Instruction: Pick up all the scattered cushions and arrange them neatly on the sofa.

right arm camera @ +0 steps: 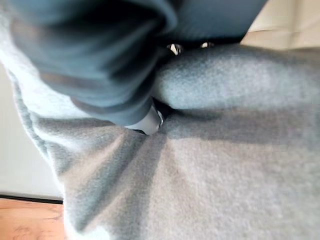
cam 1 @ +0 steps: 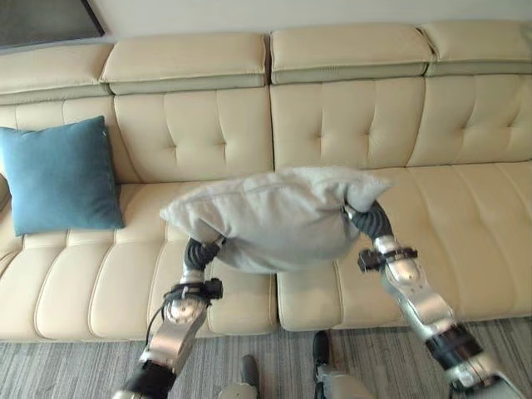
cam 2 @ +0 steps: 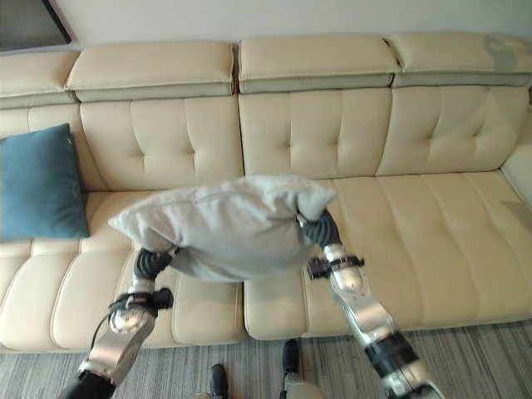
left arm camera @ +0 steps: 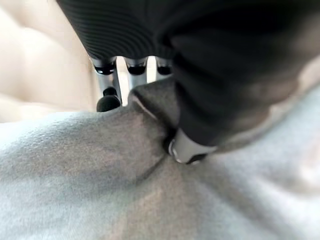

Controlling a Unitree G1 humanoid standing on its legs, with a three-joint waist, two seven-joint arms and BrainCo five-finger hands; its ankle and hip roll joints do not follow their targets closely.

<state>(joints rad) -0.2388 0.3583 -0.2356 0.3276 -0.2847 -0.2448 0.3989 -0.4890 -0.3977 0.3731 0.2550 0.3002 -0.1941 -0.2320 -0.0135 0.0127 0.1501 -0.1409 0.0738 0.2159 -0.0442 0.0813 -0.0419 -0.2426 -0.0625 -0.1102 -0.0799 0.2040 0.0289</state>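
A large grey cushion (cam 1: pixel 274 218) hangs in the air over the front of the cream sofa's (cam 1: pixel 449 208) seat, carried between both hands. My left hand (cam 1: pixel 199 249) grips its lower left edge. In the left wrist view the thumb (left arm camera: pixel 187 147) and fingers (left arm camera: pixel 107 87) pinch a fold of the grey fabric (left arm camera: pixel 100 175). My right hand (cam 1: pixel 370 218) holds the cushion's right corner, and in the right wrist view its thumb (right arm camera: pixel 145 120) digs into the cloth (right arm camera: pixel 225 150). A blue cushion (cam 1: pixel 60 176) stands upright against the backrest at the sofa's left end.
The sofa's tufted backrest (cam 1: pixel 332 125) and headrests run across the whole width, with bare seat to the right of the grey cushion. Grey striped carpet (cam 1: pixel 83 366) lies in front of the sofa.
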